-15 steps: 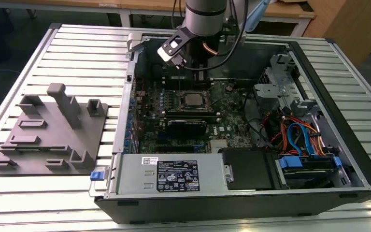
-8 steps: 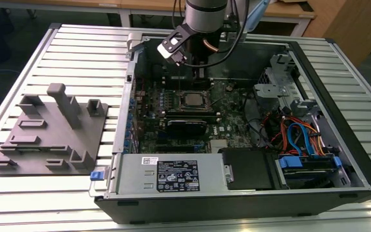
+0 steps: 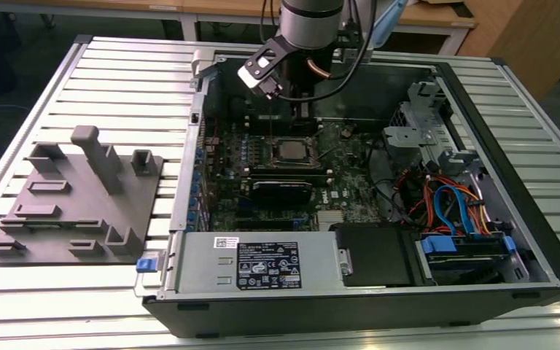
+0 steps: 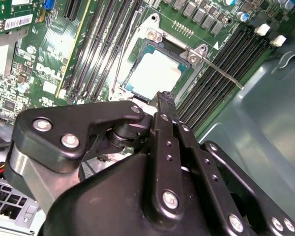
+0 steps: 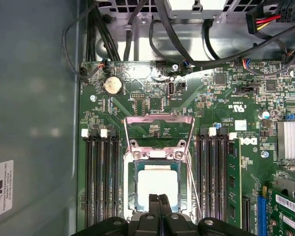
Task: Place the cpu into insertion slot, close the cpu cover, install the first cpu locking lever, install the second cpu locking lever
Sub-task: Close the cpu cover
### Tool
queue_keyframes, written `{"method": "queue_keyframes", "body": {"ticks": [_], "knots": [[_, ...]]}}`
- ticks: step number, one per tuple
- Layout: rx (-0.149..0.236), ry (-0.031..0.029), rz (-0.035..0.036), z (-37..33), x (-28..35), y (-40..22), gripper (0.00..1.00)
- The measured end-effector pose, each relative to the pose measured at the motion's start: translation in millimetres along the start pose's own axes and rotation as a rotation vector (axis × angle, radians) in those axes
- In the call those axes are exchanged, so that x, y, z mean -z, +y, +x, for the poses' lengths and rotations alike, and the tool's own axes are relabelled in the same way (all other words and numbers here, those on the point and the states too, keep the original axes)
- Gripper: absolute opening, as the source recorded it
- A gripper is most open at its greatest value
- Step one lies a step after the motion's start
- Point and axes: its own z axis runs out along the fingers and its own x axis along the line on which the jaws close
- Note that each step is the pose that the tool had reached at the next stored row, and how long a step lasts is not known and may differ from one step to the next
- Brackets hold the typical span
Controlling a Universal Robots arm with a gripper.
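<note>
The cpu [image 5: 158, 183], a flat silver-grey square, lies in its socket on the green motherboard; in the second wrist view the cpu [image 4: 155, 71] sits just beyond my fingertip. The cpu cover [image 5: 160, 118], a thin silvery frame, is swung back off the socket, hinged at the socket's edge. A thin wire lever [image 5: 193, 182] runs along one side of the socket, and a straight lever [image 4: 217, 73] sticks out past the memory slots. My gripper [image 5: 159, 200] is shut with nothing between its black fingers, its tips over the chip's near edge. In the exterior view the gripper [image 3: 297, 109] hangs over the socket [image 3: 288, 151].
Black memory slots [image 5: 102, 182] flank the socket on both sides. The case's grey wall [image 5: 34, 123] is close by. Cables [image 5: 187, 44] cross the board's far edge. A grey fixture plate [image 3: 76, 204] lies on the exterior view's left; the power supply [image 3: 260, 264] and drive cables [image 3: 455, 204] stand nearer.
</note>
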Motion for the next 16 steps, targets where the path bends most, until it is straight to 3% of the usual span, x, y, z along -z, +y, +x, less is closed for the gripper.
{"method": "queue_keyframes", "body": {"ticks": [4,6,9,12,16], "knots": [[0.000,0.0000,0.0013,0.0,-0.2,4.1,0.11],[0.000,-0.0003,0.0078,0.1,0.5,4.5,0.11],[-0.001,-0.0002,0.0129,0.4,7.5,4.9,0.11],[0.000,-0.0003,0.0130,0.4,7.3,11.8,0.11],[-0.001,-0.0004,0.0130,0.5,7.3,13.1,0.11]]}}
